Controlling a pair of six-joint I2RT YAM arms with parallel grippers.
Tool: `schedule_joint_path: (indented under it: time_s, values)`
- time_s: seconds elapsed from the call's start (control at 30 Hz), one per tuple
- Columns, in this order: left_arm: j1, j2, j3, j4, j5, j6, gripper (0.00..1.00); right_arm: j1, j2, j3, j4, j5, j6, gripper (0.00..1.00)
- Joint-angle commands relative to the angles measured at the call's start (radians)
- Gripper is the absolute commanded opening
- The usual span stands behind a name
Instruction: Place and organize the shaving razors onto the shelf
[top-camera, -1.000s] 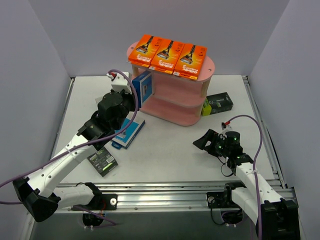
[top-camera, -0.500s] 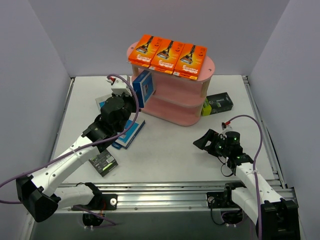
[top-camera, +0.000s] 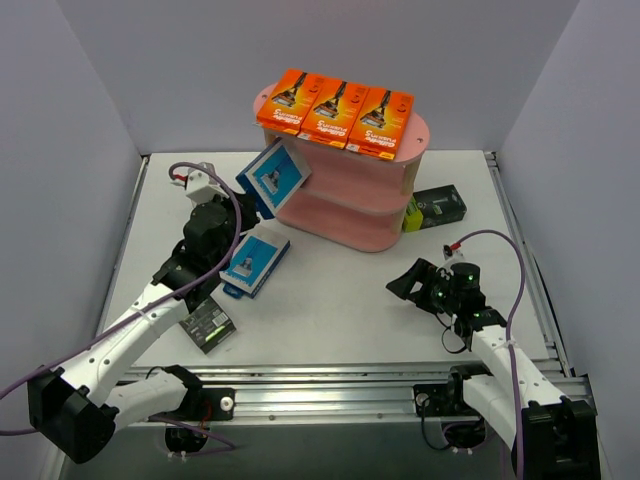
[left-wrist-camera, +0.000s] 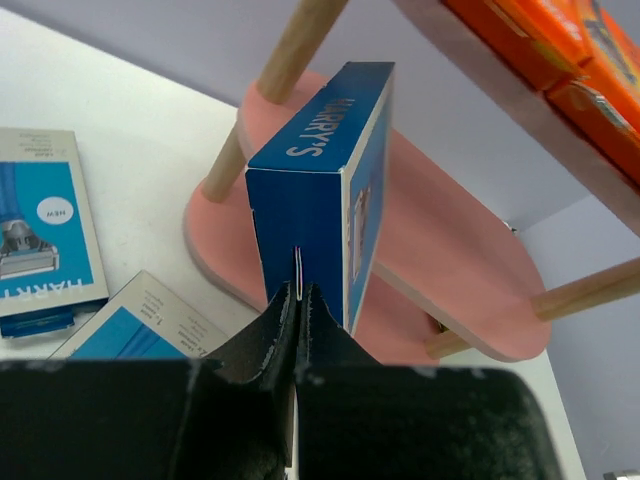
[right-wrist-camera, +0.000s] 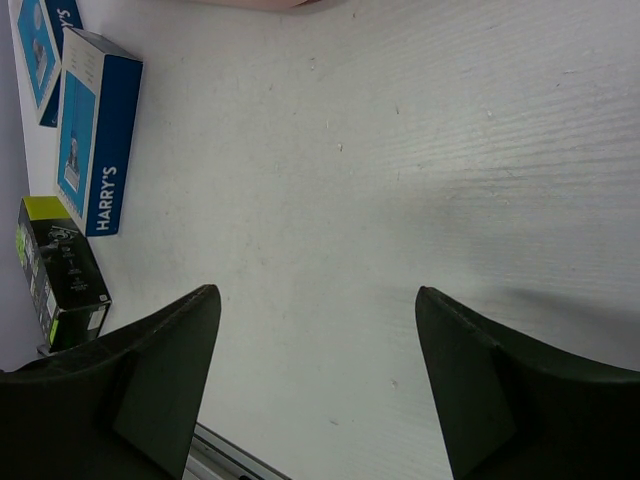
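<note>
On the desk (top-camera: 340, 300), pink shelf (top-camera: 345, 225) sits mid-back, three orange packs (top-camera: 336, 108) in a row on its top tier. Blue pack (left-wrist-camera: 320, 200) is tilted at the shelf's left end, left hand (left-wrist-camera: 298, 310) pinching its edge. Two loose blue packs (top-camera: 255, 262) and a black-green pack (top-camera: 205, 322) lie on the desk at left. Right hand (right-wrist-camera: 318, 340) spread, well apart from the shelf.

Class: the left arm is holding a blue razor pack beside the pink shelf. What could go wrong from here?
1. The left gripper pinches only a thin edge of the blue pack, which may twist or slip out.
2. The pack is tilted close to a wooden post of the shelf; pushed in, it might catch the post and jolt the orange packs on top.
</note>
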Motion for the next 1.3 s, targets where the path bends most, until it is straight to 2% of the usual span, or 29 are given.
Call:
schedule_joint_path:
  time_s: [0.0, 0.13, 0.57, 0.93, 1.27]
  values:
    - [0.055, -0.023, -0.035, 0.083, 0.086, -0.161, 0.02, -0.008, -0.009, 0.001, 0.026, 0.007, -0.005, 0.75]
    - [0.106, -0.021, -0.073, 0.129, 0.144, -0.215, 0.02, -0.008, -0.010, 0.001, 0.026, 0.010, -0.005, 0.75]
    - [0.160, 0.057, -0.147, 0.320, 0.216, -0.434, 0.02, -0.008, -0.013, -0.001, 0.024, 0.009, -0.005, 0.75]
    - [0.192, 0.097, -0.167, 0.381, 0.202, -0.496, 0.02, -0.010, 0.011, 0.004, 0.029, 0.001, -0.005, 0.75]
    - [0.237, 0.215, -0.125, 0.433, 0.271, -0.574, 0.02, -0.010, 0.040, 0.013, 0.020, 0.001, -0.005, 0.75]
